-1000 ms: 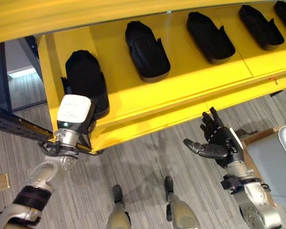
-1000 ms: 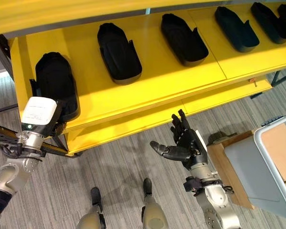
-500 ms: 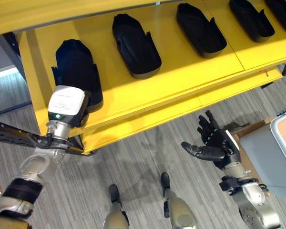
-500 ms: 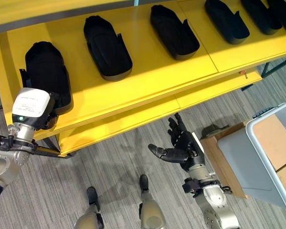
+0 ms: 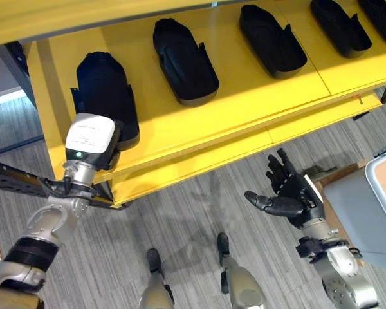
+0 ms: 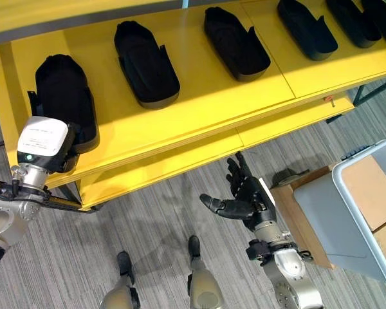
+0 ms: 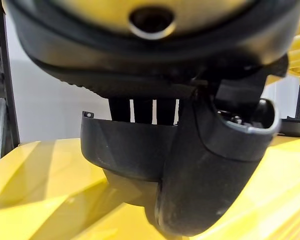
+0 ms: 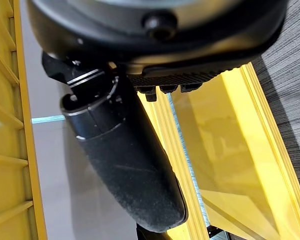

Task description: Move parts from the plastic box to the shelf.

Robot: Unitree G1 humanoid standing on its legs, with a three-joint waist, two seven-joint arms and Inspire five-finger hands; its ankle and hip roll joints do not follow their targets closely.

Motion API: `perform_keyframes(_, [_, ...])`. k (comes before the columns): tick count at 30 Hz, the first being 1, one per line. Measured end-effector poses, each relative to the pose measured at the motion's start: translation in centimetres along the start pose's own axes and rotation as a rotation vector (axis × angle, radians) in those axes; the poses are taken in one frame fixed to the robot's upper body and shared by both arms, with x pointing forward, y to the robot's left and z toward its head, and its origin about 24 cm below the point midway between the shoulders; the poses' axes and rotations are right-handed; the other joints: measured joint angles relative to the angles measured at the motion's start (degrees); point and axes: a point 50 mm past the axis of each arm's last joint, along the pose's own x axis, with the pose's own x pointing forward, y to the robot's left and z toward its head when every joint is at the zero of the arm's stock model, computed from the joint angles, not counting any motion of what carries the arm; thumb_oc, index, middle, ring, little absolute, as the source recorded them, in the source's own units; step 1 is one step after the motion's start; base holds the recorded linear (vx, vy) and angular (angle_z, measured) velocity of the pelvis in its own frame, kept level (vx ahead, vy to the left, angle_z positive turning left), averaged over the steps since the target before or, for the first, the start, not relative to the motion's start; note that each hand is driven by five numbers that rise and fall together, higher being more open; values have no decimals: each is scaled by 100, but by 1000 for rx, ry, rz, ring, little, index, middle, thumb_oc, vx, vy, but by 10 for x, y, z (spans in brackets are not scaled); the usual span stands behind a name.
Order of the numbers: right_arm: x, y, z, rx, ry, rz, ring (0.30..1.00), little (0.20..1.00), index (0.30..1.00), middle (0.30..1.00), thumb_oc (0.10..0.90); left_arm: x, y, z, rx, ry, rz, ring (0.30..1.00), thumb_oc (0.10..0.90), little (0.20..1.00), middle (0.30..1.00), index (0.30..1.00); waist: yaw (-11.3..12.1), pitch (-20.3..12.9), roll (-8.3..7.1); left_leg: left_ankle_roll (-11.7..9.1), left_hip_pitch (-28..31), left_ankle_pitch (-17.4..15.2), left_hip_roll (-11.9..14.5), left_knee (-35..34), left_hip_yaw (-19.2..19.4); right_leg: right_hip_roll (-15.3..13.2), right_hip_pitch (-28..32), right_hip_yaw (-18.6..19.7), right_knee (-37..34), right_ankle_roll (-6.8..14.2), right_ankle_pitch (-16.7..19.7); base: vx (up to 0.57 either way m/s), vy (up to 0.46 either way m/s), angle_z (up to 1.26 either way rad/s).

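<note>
Left hand (image 5: 96,149) is gripping, thumb and fingers curled, the leftmost black part (image 5: 106,96) resting on the yellow shelf (image 5: 238,109). Right hand (image 6: 248,201) is hovering below, fingers spread, empty. Plastic box (image 6: 367,212) is standing at right. Advice: seat part flat before releasing.

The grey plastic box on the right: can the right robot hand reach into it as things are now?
Probably yes. The right robot hand is open and holds nothing, and the grey plastic box stands just beside that arm with nothing between them.
</note>
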Motion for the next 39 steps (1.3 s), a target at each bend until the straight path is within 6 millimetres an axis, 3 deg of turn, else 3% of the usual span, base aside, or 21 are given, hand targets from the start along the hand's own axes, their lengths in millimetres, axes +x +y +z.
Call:
perform_keyframes(9, [1, 2, -1, 1, 10, 11, 1000, 1000, 1000, 1000, 900, 2, -3, -1, -8, 39, 0, 300, 400, 300, 300, 300, 15, -142, -195, -4, 2, 16, 1, 1, 3, 2, -5, 4, 0, -12, 13, 0, 0, 0])
perform_keyframes(39, [1, 4, -3, 0, 39, 47, 1000, 1000, 1000, 1000, 900, 12, -8, -9, -72, 167, -9, 300, 400, 300, 300, 300, -27, -270, -225, 1, -106, 88, 1, 1, 5, 5, -119, 15, -1, -27, 94, 0, 0, 0])
